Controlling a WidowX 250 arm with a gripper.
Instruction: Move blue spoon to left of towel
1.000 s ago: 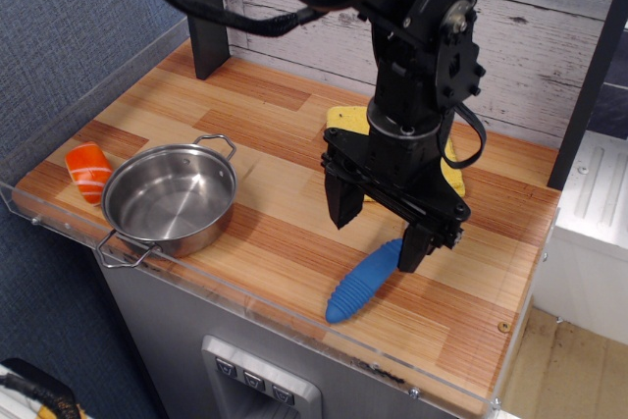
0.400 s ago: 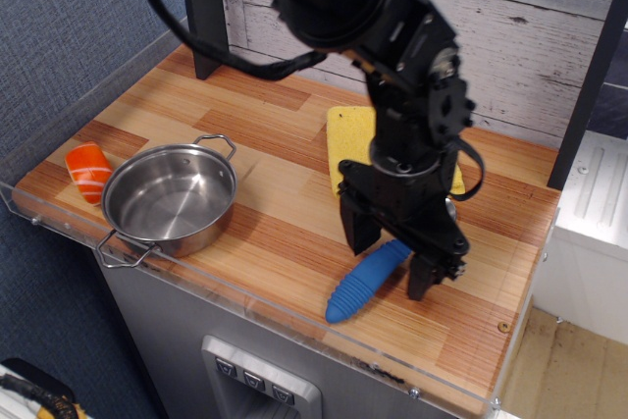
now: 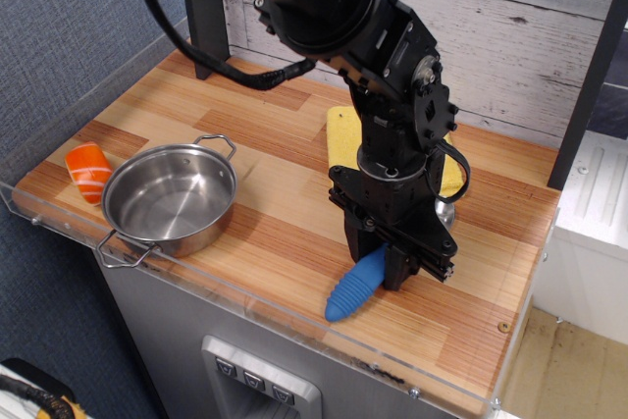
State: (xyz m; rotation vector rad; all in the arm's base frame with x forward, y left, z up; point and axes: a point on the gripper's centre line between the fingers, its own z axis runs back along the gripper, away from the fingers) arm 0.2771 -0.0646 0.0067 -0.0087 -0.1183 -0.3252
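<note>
The blue spoon (image 3: 354,287) lies on the wooden table near the front edge, its ribbed blue handle pointing front-left. A bit of its silver bowl (image 3: 444,213) shows behind the arm. My black gripper (image 3: 378,264) is down at the table with its fingers closed tight on the upper part of the handle. The yellow towel (image 3: 345,134) lies flat behind the gripper, mostly hidden by the arm.
A steel pot (image 3: 171,198) with two handles stands at the front left. An orange-and-white striped piece (image 3: 88,170) lies left of it. A clear plastic rim (image 3: 245,291) runs along the table's front edge. A dark post (image 3: 204,12) stands at the back left.
The gripper dropped from above the spoon down to the table, straddled the handle, then narrowed its fingers onto it. The spoon has not moved.
</note>
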